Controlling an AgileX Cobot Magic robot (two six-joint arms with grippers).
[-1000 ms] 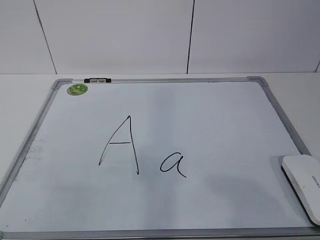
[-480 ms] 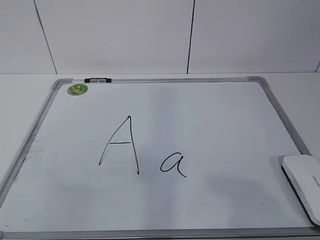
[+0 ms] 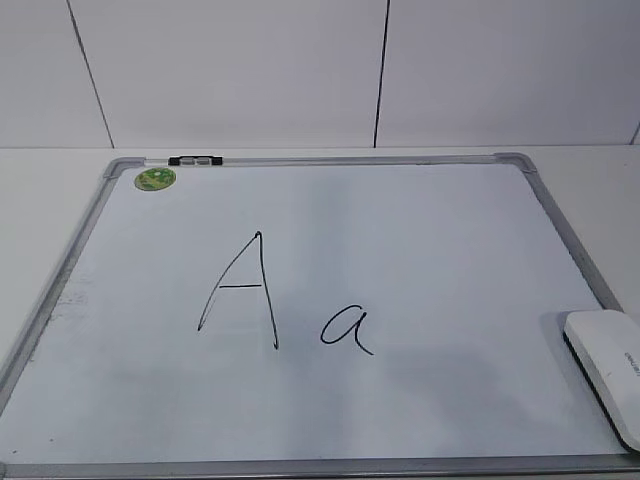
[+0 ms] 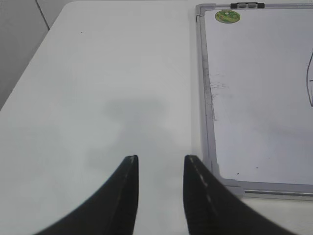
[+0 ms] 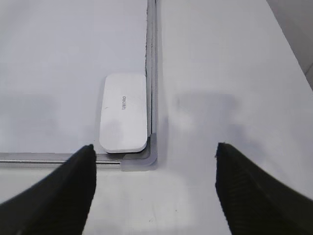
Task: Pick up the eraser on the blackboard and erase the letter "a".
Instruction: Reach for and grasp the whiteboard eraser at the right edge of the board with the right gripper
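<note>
1. Exterior view: the table [image 3: 40, 190] is white and carries the board [image 3: 420, 230], which fills most of the picture; a pale panelled wall stands behind.
2. The board lies flat, white inside a grey frame with rounded corners. A black-and-silver clip [image 3: 195, 160] sits on its far edge near the left corner.
3. The capital "A" [image 3: 238, 290] is drawn left of the board's middle, tall and angular in thin black line.
4. The eraser [image 3: 605, 372] lies on the board in the near right corner, its long side along the right frame, white top up with grey lettering. In the right wrist view the eraser [image 5: 124, 112] rests just inside the frame corner, close to the frame on two sides.
5. The right gripper [image 5: 154, 188] hangs above the table just outside that corner, its black fingers spread wide, holding nothing.
6. The left gripper [image 4: 160, 191] hangs above bare table beside the board's left frame, fingers parted by a narrow gap, nothing between them.
7. The "a" [image 3: 346, 330] sits just right of the capital, low and cursive, well apart from the eraser.
8. The magnet [image 3: 155, 179], round and green, sits in the far left corner, near the clip.
</note>
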